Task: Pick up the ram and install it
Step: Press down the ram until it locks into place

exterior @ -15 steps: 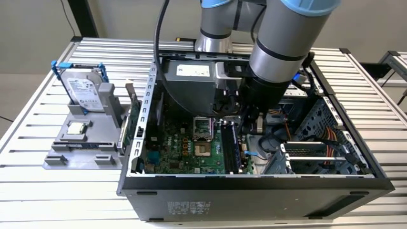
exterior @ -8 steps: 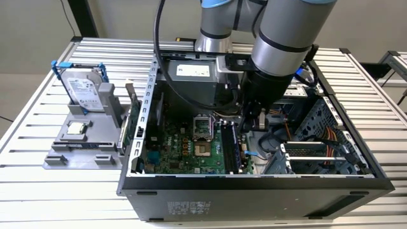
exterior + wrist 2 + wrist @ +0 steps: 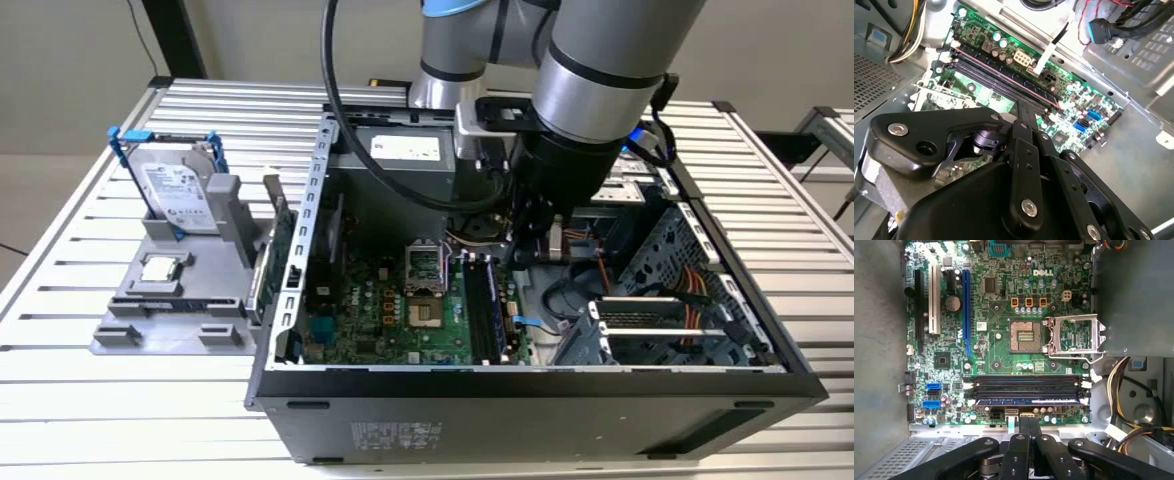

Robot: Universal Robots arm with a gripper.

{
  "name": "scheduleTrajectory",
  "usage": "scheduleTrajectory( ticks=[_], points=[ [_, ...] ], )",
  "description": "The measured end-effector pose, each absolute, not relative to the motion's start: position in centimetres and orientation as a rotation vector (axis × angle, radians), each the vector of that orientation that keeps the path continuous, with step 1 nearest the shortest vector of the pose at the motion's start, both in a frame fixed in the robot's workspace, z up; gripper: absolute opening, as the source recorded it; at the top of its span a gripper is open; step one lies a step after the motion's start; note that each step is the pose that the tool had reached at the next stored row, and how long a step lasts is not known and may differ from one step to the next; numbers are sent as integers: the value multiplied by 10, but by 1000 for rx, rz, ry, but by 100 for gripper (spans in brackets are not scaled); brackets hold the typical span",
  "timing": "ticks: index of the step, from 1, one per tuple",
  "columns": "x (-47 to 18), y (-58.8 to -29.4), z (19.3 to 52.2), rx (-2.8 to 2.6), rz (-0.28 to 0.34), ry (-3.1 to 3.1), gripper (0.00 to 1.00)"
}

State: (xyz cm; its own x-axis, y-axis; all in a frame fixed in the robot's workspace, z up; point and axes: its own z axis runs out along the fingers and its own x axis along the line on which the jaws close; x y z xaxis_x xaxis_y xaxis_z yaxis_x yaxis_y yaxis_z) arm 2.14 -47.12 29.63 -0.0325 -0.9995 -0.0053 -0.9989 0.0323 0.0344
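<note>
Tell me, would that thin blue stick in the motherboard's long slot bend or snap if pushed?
The ram is probably stiff but fragile: a thin bare board. Likely light, being so narrow. Standing edge-on among the long black slots, it might crack under a sideways push.

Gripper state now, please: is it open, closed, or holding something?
Gripper: closed, fingers together and empty, above the motherboard; the ram sits in a slot beside the empty black slots.
</note>
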Motion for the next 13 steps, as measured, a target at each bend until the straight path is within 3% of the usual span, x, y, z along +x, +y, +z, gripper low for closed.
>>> scheduleTrajectory(
  ticks=[13],
  points=[
    [21,-471,309,2170,-46,-2241,0]
  ],
)
